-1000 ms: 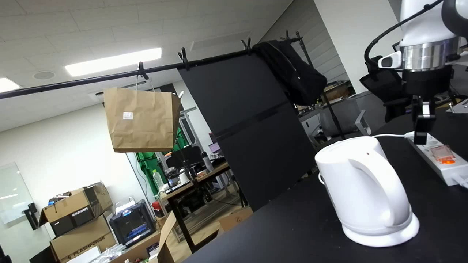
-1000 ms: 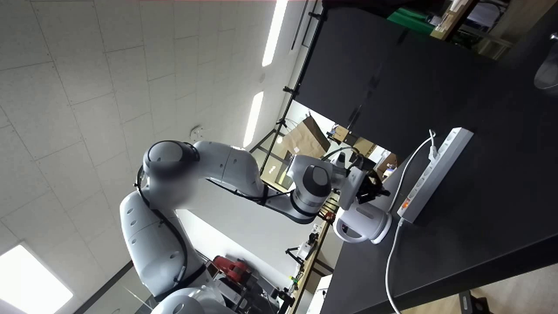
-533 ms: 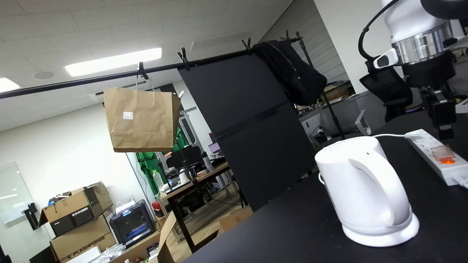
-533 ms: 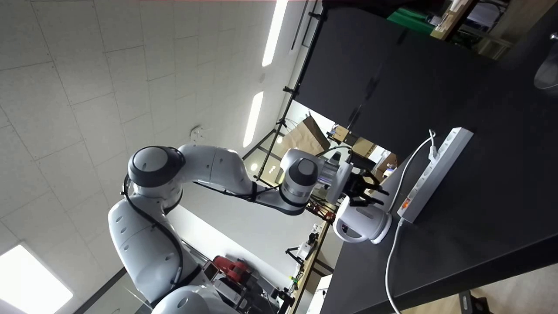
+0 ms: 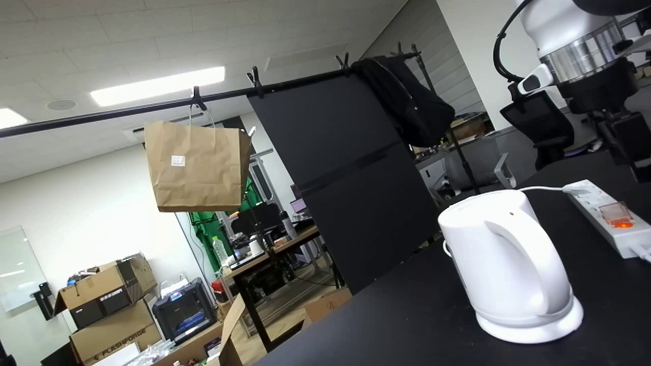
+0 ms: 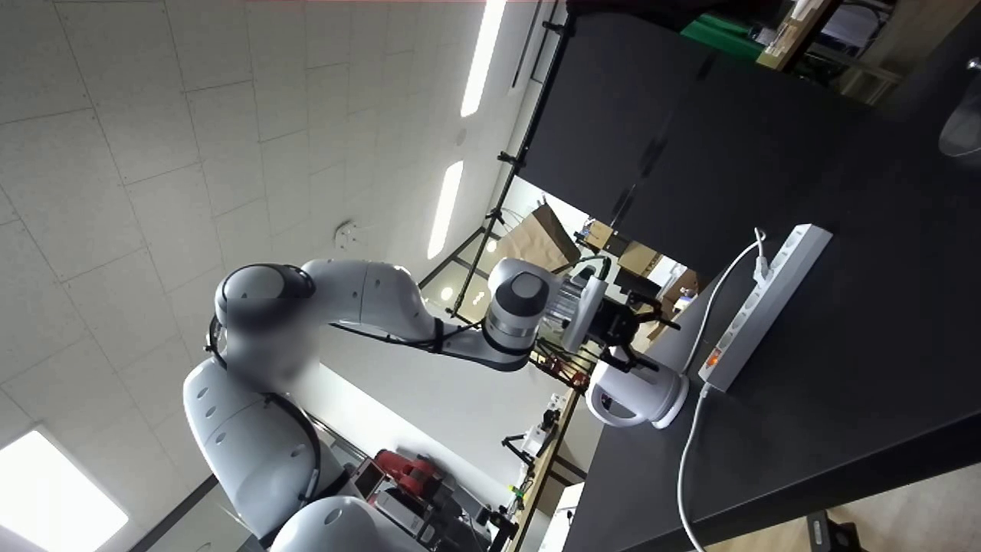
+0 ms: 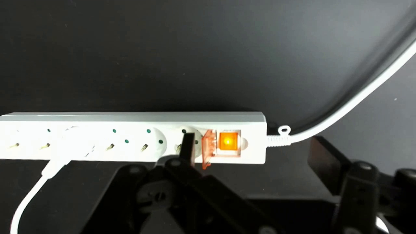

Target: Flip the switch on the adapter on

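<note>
In the wrist view the adapter (image 7: pixel 130 130), a long white strip with sockets, lies flat on the black table. The switch (image 7: pixel 228 141) at its right end glows orange, with a clear reddish cover (image 7: pixel 208 148) hinged back beside it. My gripper (image 7: pixel 255 149) is open above that end, nothing between its fingers; the left finger overlaps a socket in this picture and the right one is beyond the strip's cord end. Both exterior views show the adapter (image 5: pixel 595 201) and its orange switch (image 6: pixel 714 357), with my gripper (image 6: pixel 665 346) held clear of them.
A white kettle (image 5: pixel 508 264) stands on the table beside the strip, close to the gripper (image 6: pixel 640 391) in an exterior view. A white plug (image 7: pixel 70 143) sits in one socket. The thick white cord (image 7: pixel 364 94) leaves the switch end.
My gripper has gone from shut to open over the last second. The arm has drawn back, up and away from the strip. Strip and kettle have stayed put.
</note>
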`<state>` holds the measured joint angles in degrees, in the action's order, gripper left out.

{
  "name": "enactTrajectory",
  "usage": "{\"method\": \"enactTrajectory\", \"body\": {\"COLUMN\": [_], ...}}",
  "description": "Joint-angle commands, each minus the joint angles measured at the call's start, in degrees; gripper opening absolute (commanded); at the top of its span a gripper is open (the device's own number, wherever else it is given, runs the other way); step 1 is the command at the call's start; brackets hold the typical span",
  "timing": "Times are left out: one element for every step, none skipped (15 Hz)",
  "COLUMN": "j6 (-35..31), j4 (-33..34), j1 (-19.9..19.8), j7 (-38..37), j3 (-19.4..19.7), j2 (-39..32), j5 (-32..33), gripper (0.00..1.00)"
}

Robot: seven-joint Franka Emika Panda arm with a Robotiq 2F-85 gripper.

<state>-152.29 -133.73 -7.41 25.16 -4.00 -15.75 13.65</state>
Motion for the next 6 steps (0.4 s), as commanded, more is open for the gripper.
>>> {"method": "enactTrajectory", "body": {"j6": [3.99,5.2,2.77,3.51,3.75,3.78], "j4": [0.64,0.7,0.21,0.22,0.22,0.22], "j1": [1.54,1.41,1.57,1.62,1.61,1.6], "j7": [1.07,2.07,1.44,1.78,2.0,2.12], "j3": [1.48,1.32,1.38,1.44,1.46,1.47], "j2": [0.65,0.57,0.05,0.05,0.04,0.04], "j5": [0.38,-0.21,-0.55,-0.54,-0.53,-0.52], "gripper": [1.0,1.0,1.0,1.0,1.0,1.0]}}
